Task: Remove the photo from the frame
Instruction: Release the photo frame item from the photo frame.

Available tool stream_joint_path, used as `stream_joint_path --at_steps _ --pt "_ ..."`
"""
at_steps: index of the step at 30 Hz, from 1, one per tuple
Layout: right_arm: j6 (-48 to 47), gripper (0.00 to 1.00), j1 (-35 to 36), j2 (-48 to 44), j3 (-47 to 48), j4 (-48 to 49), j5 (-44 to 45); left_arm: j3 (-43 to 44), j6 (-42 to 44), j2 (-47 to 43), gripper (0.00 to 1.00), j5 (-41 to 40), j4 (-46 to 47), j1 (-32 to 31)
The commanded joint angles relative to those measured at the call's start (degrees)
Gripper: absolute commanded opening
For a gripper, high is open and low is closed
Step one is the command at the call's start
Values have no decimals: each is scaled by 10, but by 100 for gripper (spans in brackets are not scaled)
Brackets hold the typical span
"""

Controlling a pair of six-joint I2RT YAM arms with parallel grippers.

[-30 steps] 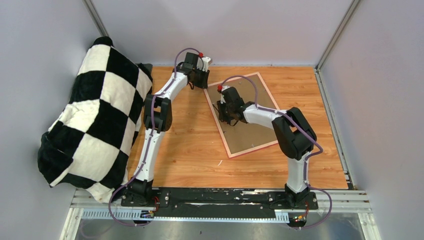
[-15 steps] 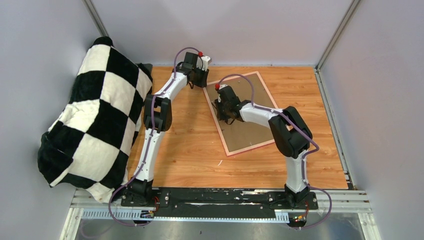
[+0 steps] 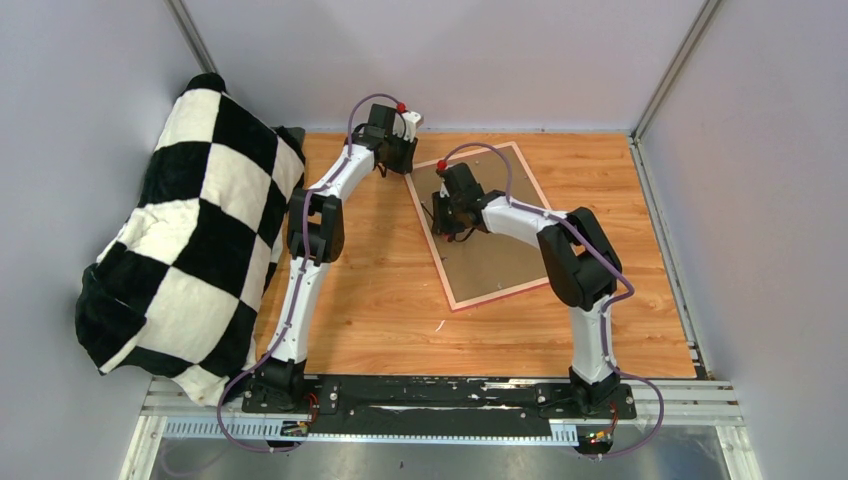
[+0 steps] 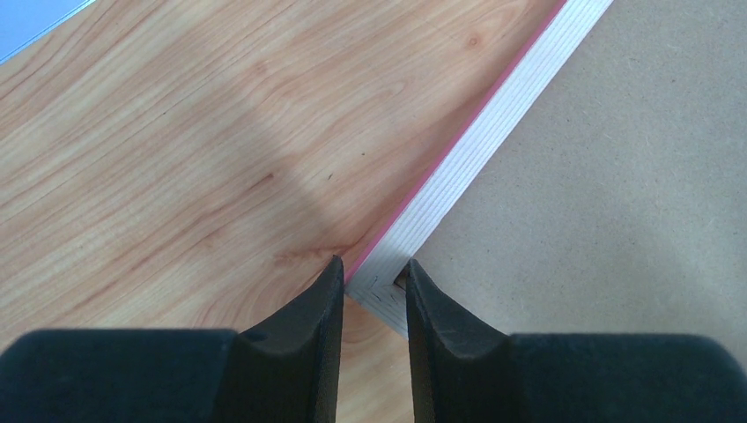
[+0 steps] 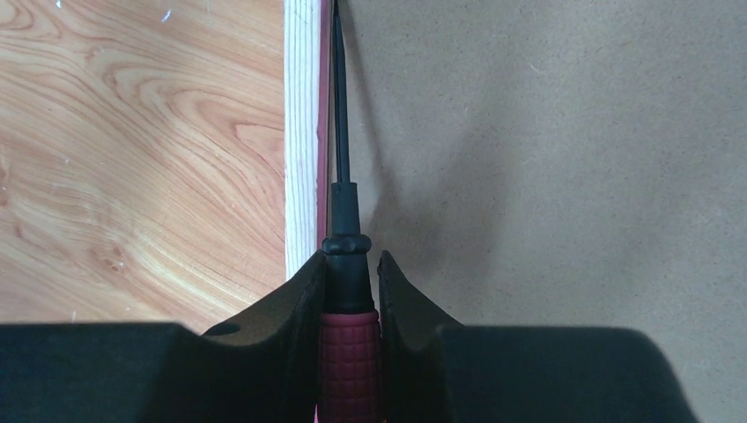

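I find the frame (image 3: 500, 297) lying face down at the far middle of the table (image 3: 380, 290), brown backing board (image 5: 546, 159) uppermost (photo hidden from me). Left gripper (image 4: 372, 269) pinches the frame's far-left corner. Right gripper (image 5: 351, 260) clamps a red-handled screwdriver (image 5: 350, 352), with the blade lying along the frame's inner edge.

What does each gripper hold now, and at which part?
The left gripper pinches the frame at its corner. The right gripper holds a screwdriver by the front end of its red handle.
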Motion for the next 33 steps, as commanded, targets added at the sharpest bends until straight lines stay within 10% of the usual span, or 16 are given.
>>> stream_joint_path --at_steps 1,33 --pt "32 0 -20 56 -2 -11 13 -9 -7 33 0 24 -108 -19" --pt "-39 0 -13 -44 -27 31 65 -8 -8 34 0 15 -109 -20"
